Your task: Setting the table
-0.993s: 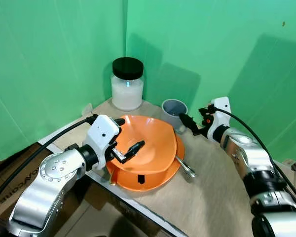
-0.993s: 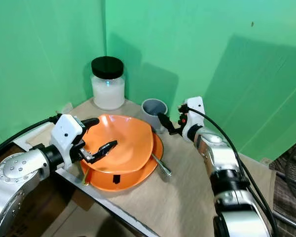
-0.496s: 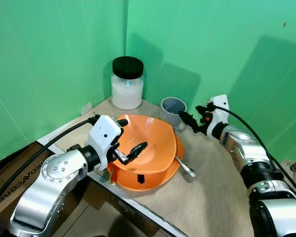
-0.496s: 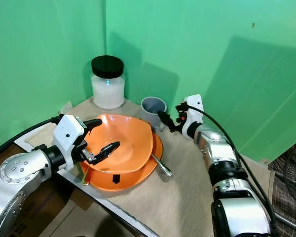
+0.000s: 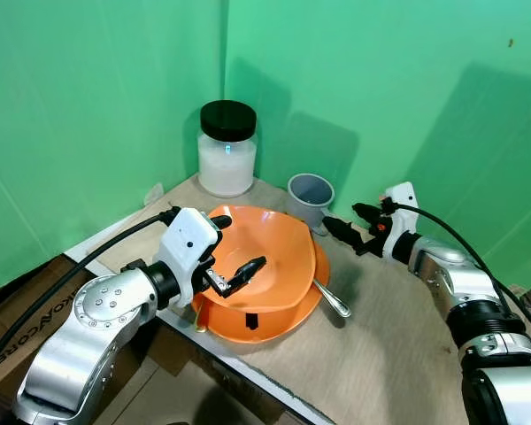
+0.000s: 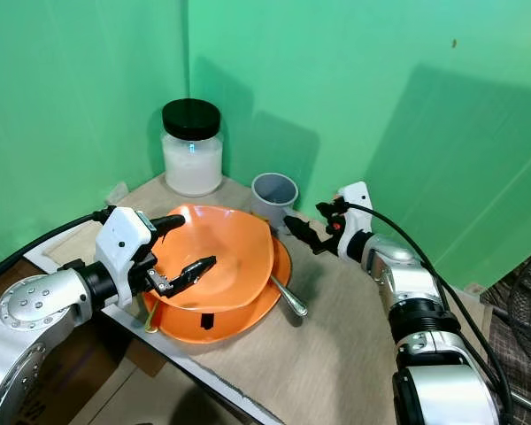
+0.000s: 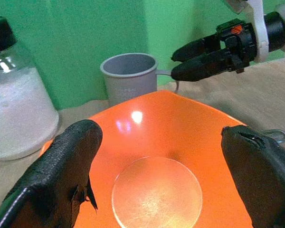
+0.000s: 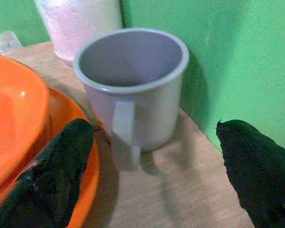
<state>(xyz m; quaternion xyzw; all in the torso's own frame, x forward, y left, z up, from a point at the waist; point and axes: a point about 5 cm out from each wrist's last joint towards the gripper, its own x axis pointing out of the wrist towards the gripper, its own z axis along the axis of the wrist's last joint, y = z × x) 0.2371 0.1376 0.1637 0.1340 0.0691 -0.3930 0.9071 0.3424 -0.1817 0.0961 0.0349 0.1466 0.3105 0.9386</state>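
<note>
We see the bowl (image 5: 258, 266) at centre frame, sitting on an orange plate (image 5: 306, 305), with a spoon (image 5: 333, 301) just right of it. Our left gripper (image 5: 234, 258), lower left of centre, has its fingers spread across the bowl's near rim; whether a finger touches the rim we cannot quite tell. Right of centre, our right gripper (image 5: 341, 224) points at the grey mug (image 5: 311, 196), fingers apart, handle (image 8: 125, 134) facing them.

The mug stands just beside the plate, so closing off-line could knock it against the rim or tip it. Lifting the bowl by one edge could drag the plate along toward the table edge (image 5: 239, 372) or jostle the spoon. The jar (image 5: 227, 150) at upper left of centre stands apart.
</note>
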